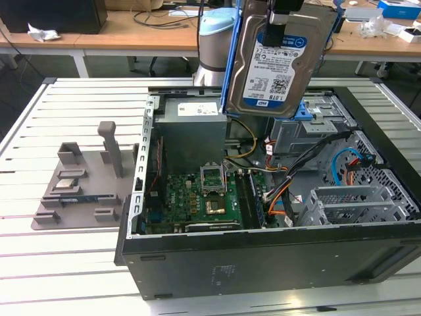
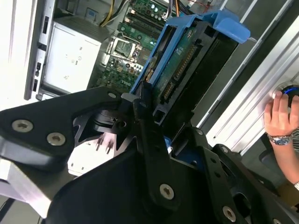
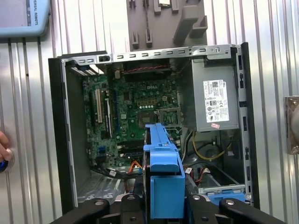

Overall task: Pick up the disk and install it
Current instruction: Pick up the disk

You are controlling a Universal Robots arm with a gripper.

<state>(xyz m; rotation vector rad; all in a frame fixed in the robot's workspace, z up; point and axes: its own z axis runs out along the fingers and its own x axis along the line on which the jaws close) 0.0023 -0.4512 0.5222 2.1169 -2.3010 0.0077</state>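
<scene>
Above the open computer case [image 1: 263, 257], we list one disk [image 1: 279, 62]: upright, slightly tilted, label toward the exterior camera, blue frame along its edges, clear of the case. One gripper [image 1: 279, 29] is clamped on its upper end. Inside the case sits one grey power supply [image 1: 194, 128]. Toward the slatted table's [image 1: 66, 263] edge at the exterior view's left lies one grey fixture [image 1: 82, 184]. At a table edge is one person's hand [image 2: 280, 114].

In the exterior view, at the upper centre of the frame, the disk [image 1: 279, 62] carries a white-and-blue label with lines of print, a capacity figure and small code squares. Just below it and to its left, the grey power-supply box [image 1: 194, 135] bears a white label [image 1: 199, 109] of fine print. In the first wrist view, a short white word stands on the green motherboard [image 3: 124, 112].
</scene>
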